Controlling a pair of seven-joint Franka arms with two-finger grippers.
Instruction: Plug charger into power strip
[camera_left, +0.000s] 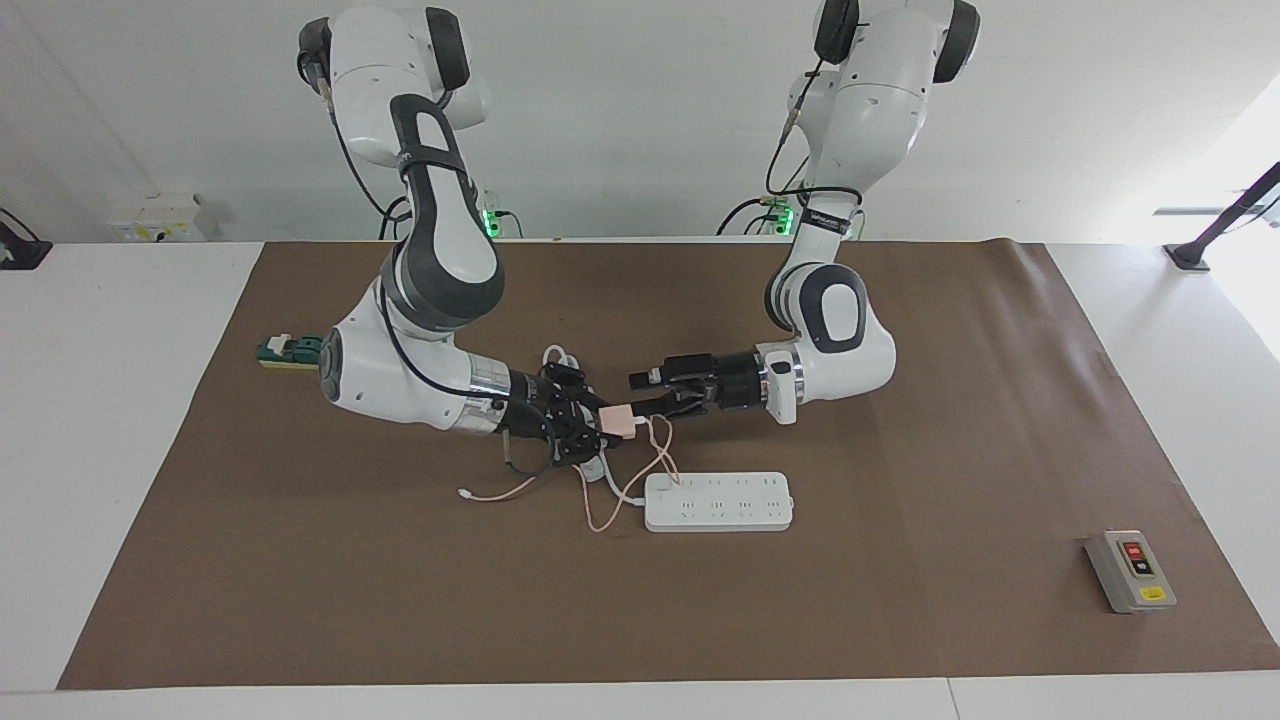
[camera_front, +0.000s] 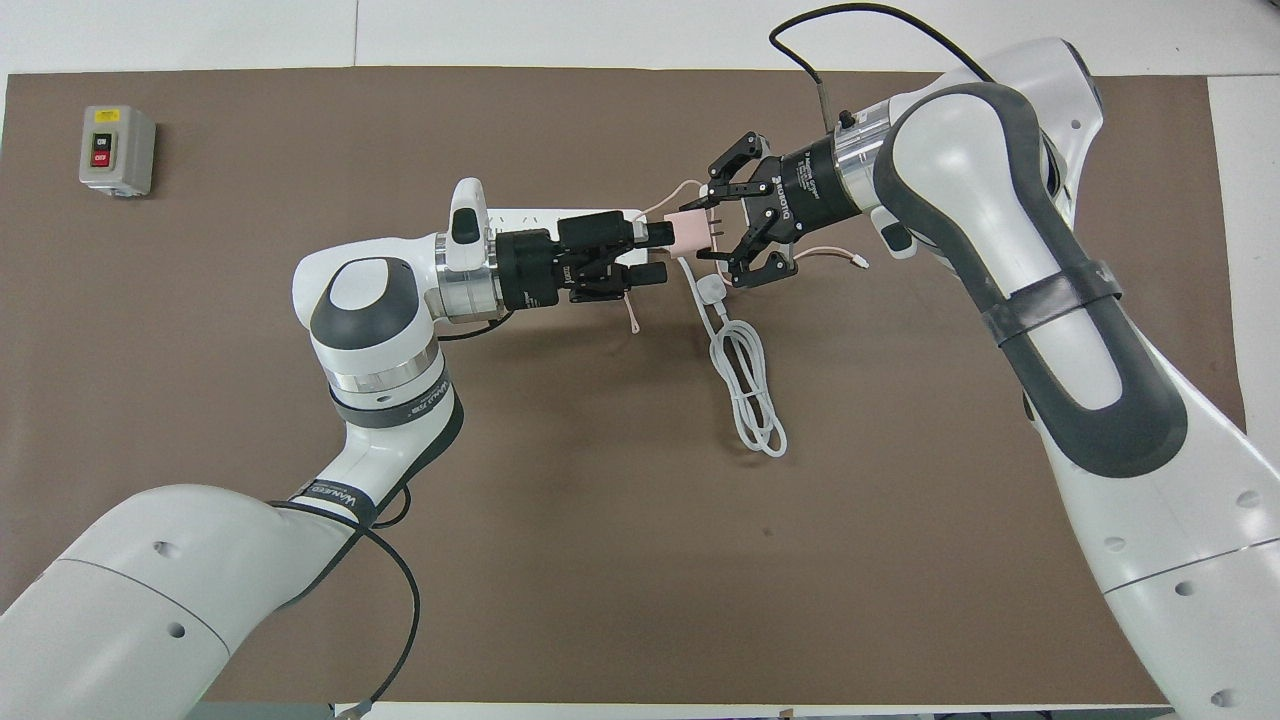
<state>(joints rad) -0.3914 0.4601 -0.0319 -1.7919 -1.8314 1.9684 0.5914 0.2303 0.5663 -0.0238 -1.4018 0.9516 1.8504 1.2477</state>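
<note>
Right now both arms meet over the middle of the brown mat (camera_left: 900, 620) covering the tabletop (camera_left: 120, 420). Between them sits the charger (camera_left: 618, 421), the little pale-pink cube, up in the air and clear of the mat. The right hand is clamped on it, fingers pinching the cube from the side, and the two metal prongs point straight toward the right hand (camera_front: 735, 215). The left hand has its fingers spread wide apart, gripping nothing; whether a fingertip brushes the cube I cannot tell.

From the charger a thin pink cable (camera_left: 600, 500) droops down in loops onto the mat, its loose end trailing off toward the right arm's end of the tabletop. Flat on the mat lies the power strip (camera_left: 718, 501), long and white, sockets facing up, farther from the robots than the two hands and unplugged, every socket bare. Its thick white cord (camera_front: 745, 385) runs under the hands and lies coiled on the mat nearer to the robots, with the white plug (camera_front: 712, 291) just below the held cube.

Well apart, toward the left arm's end, a grey switch box (camera_left: 1130, 571) with red and black buttons stands alone. Toward the right arm's end, a small green and yellow block (camera_left: 288, 351) lies on the mat.
</note>
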